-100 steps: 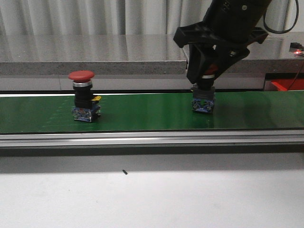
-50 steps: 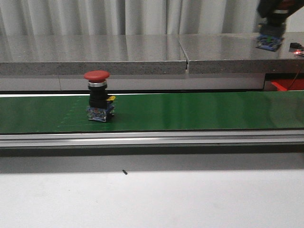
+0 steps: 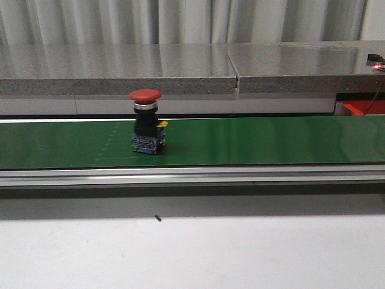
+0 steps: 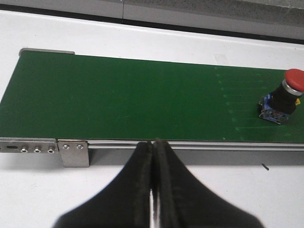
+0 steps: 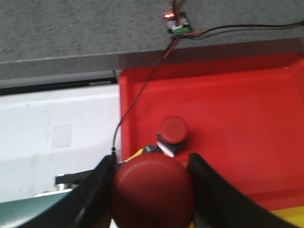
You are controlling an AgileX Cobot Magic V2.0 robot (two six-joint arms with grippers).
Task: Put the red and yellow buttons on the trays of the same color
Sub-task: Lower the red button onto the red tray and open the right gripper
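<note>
Left end effector (image 4: 153,190): clenched on nothing, its two dark fingers pressed flat together; it hangs over the white desk (image 4: 199,199) on the near side of the conveyor, well left of the button on the belt.
Conveyor belt (image 3: 252,141): green, running left to right across the front view, with an aluminium rail along its near edge.
Red button on the belt (image 3: 146,121): stands upright, left of the middle of the belt and apart from both arms; red mushroom cap, silver collar, black barrel, blue contact block with a yellow tab at the foot.
Handling: likely rigid plastic and metal, light, and top-heavy on a small base, so a sideways knock could tip it. The domed cap looks smooth and likely slippery; the black barrel under the collar seems the surer place to take hold.
Right end effector (image 5: 152,190): grasping a second red button (image 5: 153,192), fingers on either side below its cap, held above the red tray (image 5: 247,137).
Red tray: at the far right; one red button (image 5: 172,133) already stands in it.
Yellow tray: only a yellow sliver shows beside the red one.
</note>
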